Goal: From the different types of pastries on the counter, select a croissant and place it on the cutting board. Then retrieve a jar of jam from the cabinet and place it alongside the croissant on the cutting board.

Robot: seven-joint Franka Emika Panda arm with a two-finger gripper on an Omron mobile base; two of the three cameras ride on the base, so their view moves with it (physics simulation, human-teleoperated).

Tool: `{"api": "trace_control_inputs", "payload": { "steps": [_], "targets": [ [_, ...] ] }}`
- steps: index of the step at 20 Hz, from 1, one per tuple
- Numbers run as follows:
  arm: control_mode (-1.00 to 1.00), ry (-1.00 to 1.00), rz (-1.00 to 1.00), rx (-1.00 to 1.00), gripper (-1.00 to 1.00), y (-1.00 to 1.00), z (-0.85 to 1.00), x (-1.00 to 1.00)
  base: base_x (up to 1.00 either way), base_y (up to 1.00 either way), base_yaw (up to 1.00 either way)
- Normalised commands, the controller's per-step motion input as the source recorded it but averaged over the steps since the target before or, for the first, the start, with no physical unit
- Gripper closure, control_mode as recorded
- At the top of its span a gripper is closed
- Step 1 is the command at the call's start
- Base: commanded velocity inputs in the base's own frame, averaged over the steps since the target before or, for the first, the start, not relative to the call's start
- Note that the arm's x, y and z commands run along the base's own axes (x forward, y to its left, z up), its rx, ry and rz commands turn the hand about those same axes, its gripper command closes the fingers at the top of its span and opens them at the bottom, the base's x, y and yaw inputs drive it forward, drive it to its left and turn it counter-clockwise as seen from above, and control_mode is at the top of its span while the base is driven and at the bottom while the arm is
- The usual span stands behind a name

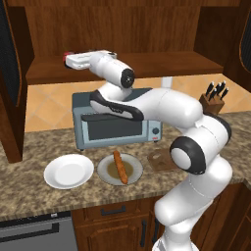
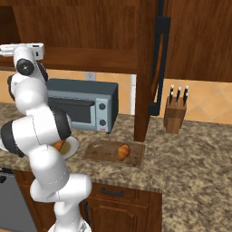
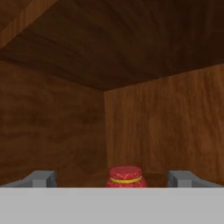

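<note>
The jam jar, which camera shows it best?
The hand view: the jam jar stands straight ahead in the cabinet corner, centred between the open gripper's fingertips. In the left base view only a red sliver peeks past the hand.

Home kitchen, granite counter [image 2: 195,154], toaster oven [image 1: 115,120], knife block [image 2: 175,115], wooden cabinet [image 1: 122,29]

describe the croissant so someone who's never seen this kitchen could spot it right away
Find the grey toaster oven on the granite counter; just in front of it to the right lies a dark wooden cutting board. The croissant sits on that board, short, plump and golden-brown, unlike the long thin bread stick on a nearby plate.
</note>
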Motion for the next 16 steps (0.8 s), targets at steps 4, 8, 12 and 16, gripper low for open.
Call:
{"api": "trace_control_inputs", "payload": {
  "steps": [4,8,12,16],
  "targets": [
    [-1.0,0.15,-0.08,-0.08,-1.0,0.07,-0.1,0.0,0.0,0.0,0.0],
    [-1.0,0.14,-0.07,-0.05,-1.0,0.08,-0.11,0.0,0.0,0.0,0.0],
    [-1.0,0.13,-0.07,-0.05,-1.0,0.01,-0.05,0.04,0.0,0.0,0.0],
    [-1.0,0.07,-0.07,-0.03,-1.0,0.12,-0.04,0.28,0.0,0.0,0.0]
  ]
}}
